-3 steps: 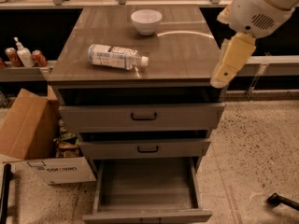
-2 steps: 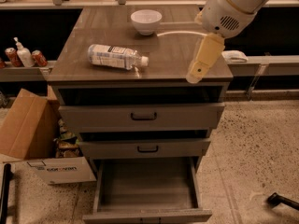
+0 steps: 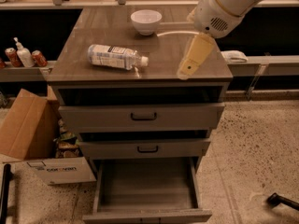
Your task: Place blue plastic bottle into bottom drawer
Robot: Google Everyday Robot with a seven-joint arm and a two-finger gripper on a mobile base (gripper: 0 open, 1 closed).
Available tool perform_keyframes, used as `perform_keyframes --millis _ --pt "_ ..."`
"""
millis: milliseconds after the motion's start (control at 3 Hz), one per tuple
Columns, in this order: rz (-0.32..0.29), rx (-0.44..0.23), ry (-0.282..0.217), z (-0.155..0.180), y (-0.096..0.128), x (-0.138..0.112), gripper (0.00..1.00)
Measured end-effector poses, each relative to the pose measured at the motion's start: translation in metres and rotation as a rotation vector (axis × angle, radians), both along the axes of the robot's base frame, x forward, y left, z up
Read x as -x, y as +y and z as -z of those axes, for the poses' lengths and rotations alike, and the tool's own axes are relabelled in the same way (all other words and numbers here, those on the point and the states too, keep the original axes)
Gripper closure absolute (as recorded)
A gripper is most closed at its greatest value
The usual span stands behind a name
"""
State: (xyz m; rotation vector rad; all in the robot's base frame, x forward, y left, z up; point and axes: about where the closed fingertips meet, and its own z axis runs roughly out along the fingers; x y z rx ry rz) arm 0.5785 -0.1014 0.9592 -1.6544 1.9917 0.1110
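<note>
The blue plastic bottle point(image 3: 115, 56) lies on its side on the cabinet top point(image 3: 159, 55), its white cap pointing right. The bottom drawer point(image 3: 146, 188) is pulled out wide, showing a bare grey inside. My gripper point(image 3: 187, 70) hangs from the arm at the upper right, over the right part of the cabinet top. It is well to the right of the bottle and apart from it. Only its pale yellow finger side shows.
A white bowl point(image 3: 145, 21) stands at the back of the cabinet top. The two upper drawers point(image 3: 142, 116) are slightly out. A cardboard box point(image 3: 35, 141) stands on the floor left of the cabinet. Red cans point(image 3: 39, 58) and a white pump bottle point(image 3: 23, 55) sit on the left shelf.
My arm and gripper have moved left from beyond the cabinet's right edge to over its top, closer to the bottle. The bottle and drawers have not moved.
</note>
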Motion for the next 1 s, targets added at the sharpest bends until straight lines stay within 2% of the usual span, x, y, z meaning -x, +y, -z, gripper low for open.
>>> perform_keyframes --millis 333,667,1000 --pt "-0.030 -0.090 -0.017 0.009 0.033 -0.043 0.00" --pt "-0.043 -0.156 0.008 0.017 0.070 -0.075 0.00" --pt "-0.060 -0.188 0.038 0.026 0.112 -0.090 0.00"
